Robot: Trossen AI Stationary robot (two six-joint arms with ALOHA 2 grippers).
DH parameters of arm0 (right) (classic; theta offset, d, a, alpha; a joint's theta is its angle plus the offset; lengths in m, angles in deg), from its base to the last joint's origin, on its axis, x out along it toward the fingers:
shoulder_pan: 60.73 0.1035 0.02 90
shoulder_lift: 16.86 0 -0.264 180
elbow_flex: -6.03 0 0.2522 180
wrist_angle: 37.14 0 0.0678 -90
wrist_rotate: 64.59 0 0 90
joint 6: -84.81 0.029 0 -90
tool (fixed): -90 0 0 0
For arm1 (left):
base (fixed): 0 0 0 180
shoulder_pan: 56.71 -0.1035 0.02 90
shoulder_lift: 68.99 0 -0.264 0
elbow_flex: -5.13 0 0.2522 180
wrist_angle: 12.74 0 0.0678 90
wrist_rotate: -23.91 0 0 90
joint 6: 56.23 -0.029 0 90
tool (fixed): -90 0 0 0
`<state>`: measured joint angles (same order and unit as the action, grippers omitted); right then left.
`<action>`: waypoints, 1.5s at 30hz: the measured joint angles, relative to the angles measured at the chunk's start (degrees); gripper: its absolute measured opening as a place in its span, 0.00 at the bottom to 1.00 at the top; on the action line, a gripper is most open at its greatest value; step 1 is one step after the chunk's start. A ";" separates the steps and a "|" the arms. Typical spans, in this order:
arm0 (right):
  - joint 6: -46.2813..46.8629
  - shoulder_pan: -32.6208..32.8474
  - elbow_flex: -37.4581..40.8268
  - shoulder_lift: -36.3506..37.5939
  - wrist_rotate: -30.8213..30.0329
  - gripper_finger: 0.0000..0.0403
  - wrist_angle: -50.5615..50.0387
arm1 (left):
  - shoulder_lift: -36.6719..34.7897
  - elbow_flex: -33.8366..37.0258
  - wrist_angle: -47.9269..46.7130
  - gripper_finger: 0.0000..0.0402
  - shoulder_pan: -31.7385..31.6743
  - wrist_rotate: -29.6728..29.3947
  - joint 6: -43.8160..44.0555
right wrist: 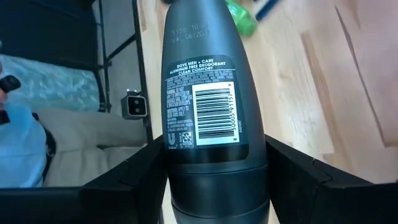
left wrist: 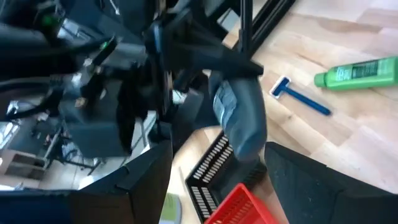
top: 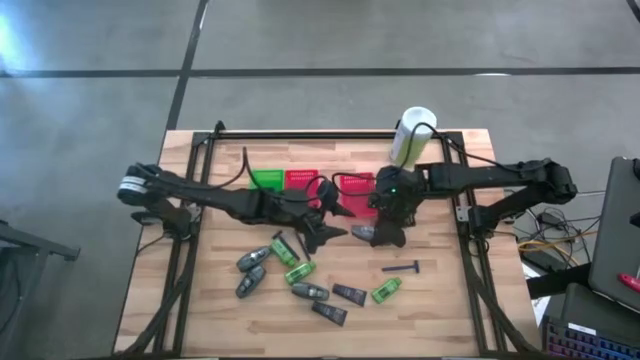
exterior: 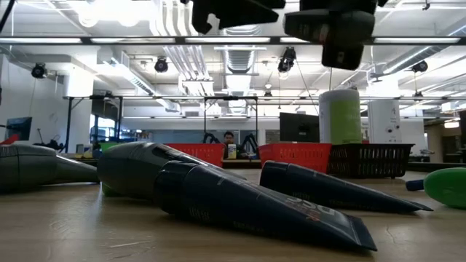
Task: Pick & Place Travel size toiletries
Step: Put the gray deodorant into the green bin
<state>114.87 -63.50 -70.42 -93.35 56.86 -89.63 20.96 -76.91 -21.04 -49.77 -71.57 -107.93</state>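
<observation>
My right gripper (top: 383, 232) hangs over the table's middle, shut on a grey oval deodorant bottle (right wrist: 211, 93), near the dark mesh basket (left wrist: 211, 174). My left gripper (top: 325, 232) is open just to the left of it and holds nothing; in the left wrist view its fingers frame the held bottle (left wrist: 239, 118) from a distance. The other toiletries lie flat on the wood: grey bottles (top: 252, 261), green tubes (top: 300, 271) (top: 386, 289), dark flat tubes (top: 350, 293) and a blue razor (top: 402, 268). My right gripper pinches the grey bottle between its two fingers (right wrist: 140, 171) at the wide end (right wrist: 214, 177), where the cap seam runs. The bottle points straight out from the fingers, barcode label facing the wrist camera. It is lifted clear of the table.
Green (top: 267, 180), red (top: 300, 180) and dark (top: 352, 190) mesh baskets stand in a row at the far side, with the white-and-green canister (top: 412, 135) at the far right corner. Black frame rails (top: 190, 250) run along the table's left and right edges. A person sits far behind the table (exterior: 231, 142).
</observation>
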 joint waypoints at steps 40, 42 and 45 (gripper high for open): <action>0.69 0.29 -10.74 -6.14 0.73 0.56 1.98 | 0.10 0.03 3.90 0.44 0.42 4.38 0.66; 1.67 0.27 -10.65 -6.14 0.71 0.60 1.97 | 0.10 0.06 3.82 0.42 0.52 4.25 0.63; 2.29 0.25 -10.65 -6.14 0.53 0.66 2.72 | 0.12 0.06 4.04 0.36 0.79 3.95 0.37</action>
<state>117.16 -63.25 -81.07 -99.49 57.39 -86.90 21.09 -76.85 -17.00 -48.98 -67.62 -107.56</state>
